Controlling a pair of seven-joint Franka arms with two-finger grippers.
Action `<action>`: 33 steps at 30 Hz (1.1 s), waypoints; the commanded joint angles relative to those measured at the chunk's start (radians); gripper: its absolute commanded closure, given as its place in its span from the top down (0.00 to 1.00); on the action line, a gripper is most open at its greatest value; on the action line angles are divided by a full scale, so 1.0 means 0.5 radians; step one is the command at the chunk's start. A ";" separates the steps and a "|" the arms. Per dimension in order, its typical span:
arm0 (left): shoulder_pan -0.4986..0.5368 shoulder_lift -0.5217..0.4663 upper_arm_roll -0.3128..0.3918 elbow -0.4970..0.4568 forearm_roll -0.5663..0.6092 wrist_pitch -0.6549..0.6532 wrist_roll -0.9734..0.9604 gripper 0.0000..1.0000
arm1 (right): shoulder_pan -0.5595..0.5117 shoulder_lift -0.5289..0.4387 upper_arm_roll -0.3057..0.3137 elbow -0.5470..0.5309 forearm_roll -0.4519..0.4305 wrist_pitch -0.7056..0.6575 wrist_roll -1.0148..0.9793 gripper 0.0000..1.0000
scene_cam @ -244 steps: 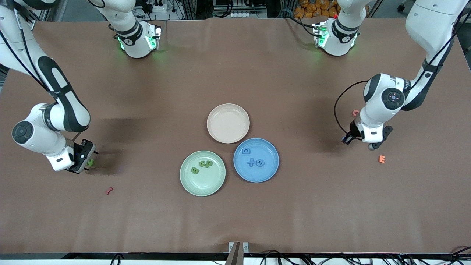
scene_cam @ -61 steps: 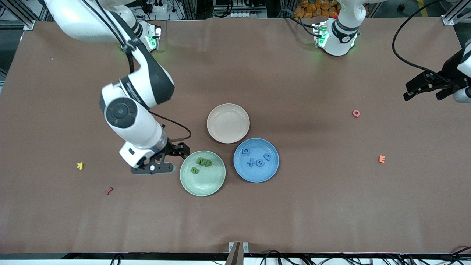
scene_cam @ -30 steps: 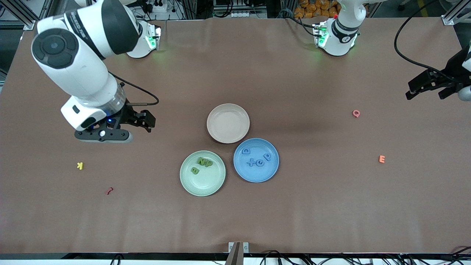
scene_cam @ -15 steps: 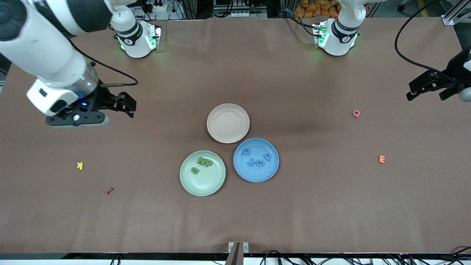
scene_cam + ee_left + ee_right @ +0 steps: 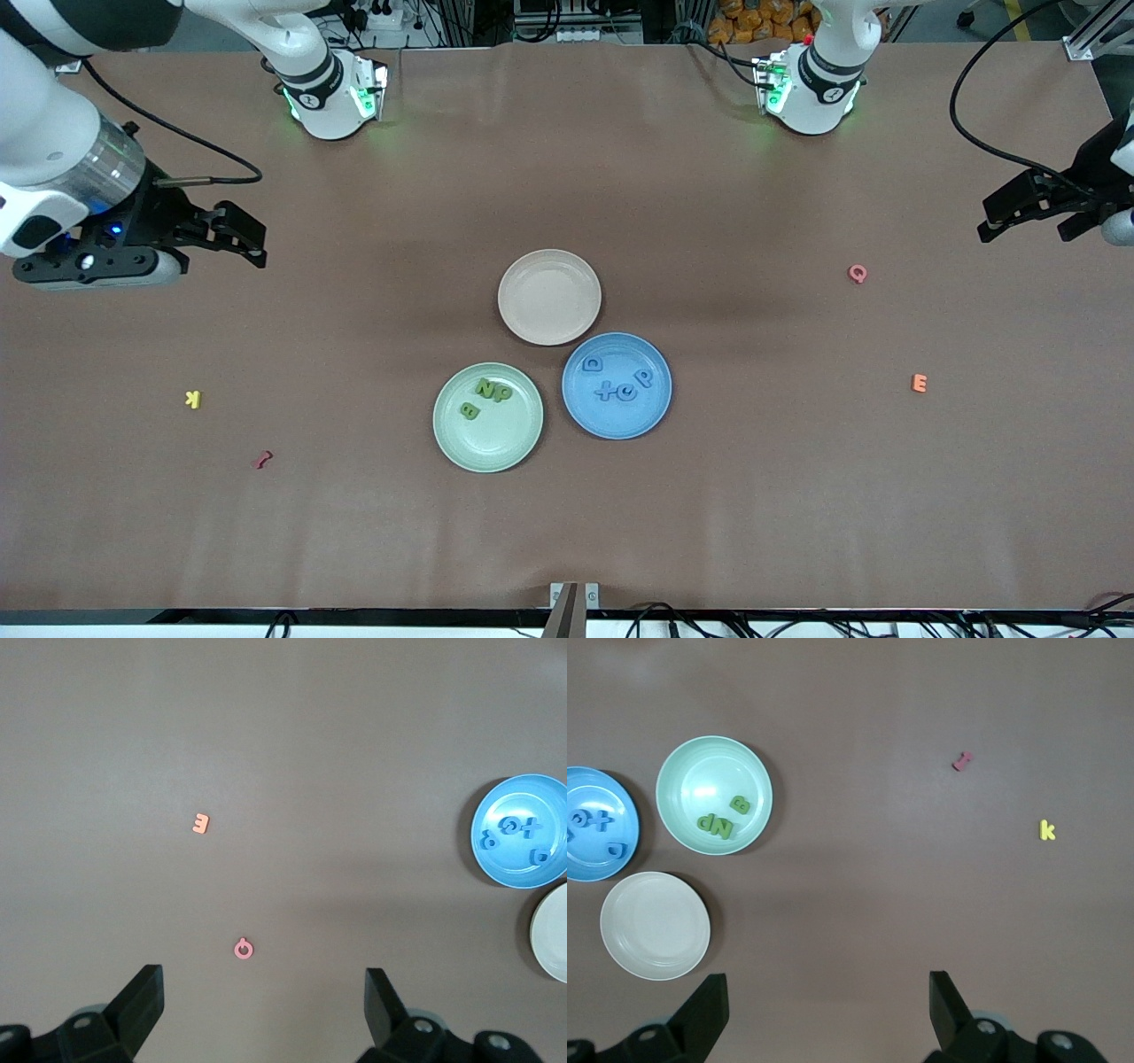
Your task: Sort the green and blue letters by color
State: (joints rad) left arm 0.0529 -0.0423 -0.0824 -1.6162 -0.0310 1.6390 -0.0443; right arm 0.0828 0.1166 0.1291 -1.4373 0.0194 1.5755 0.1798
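Observation:
The green letters (image 5: 485,396) B, N and P lie close together in the pale green plate (image 5: 496,445). They also show in the right wrist view (image 5: 718,823). The blue letters (image 5: 617,383) D, X, Q and P lie in the blue plate (image 5: 620,424), and they show in the left wrist view (image 5: 518,827) too. My right gripper (image 5: 251,239) is open and empty, up over bare table toward the right arm's end. My left gripper (image 5: 990,217) is open and empty, up over the left arm's end. Both grippers' own views show open jaws: left (image 5: 263,992), right (image 5: 826,992).
An empty beige plate (image 5: 549,297) touches the blue plate on the side nearer the robots. A pink Q (image 5: 857,273) and an orange E (image 5: 920,383) lie toward the left arm's end. A yellow K (image 5: 193,399) and a small red piece (image 5: 262,459) lie toward the right arm's end.
My right gripper has left the green plate and risen toward the right arm's end, empty. The green N and blue P now lie in their plates. The left arm has risen and opened its gripper.

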 commanded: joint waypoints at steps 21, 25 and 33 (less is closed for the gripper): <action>0.011 0.023 -0.035 0.045 0.053 -0.044 0.009 1.00 | -0.218 -0.301 -0.126 -0.454 0.155 0.104 -0.249 1.00; 0.011 0.023 -0.035 0.045 0.050 -0.044 0.009 1.00 | -0.221 -0.322 -0.129 -0.488 0.151 0.104 -0.329 1.00; 0.017 0.023 -0.035 0.045 0.044 -0.044 0.012 1.00 | -0.215 -0.337 -0.136 -0.476 0.109 0.092 -0.360 1.00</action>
State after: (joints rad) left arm 0.0536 -0.0380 -0.0909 -1.6162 -0.0260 1.6389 -0.0443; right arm -0.0142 -0.0104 0.0592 -1.6391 0.0674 1.6086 0.0295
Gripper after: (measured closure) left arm 0.000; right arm 0.000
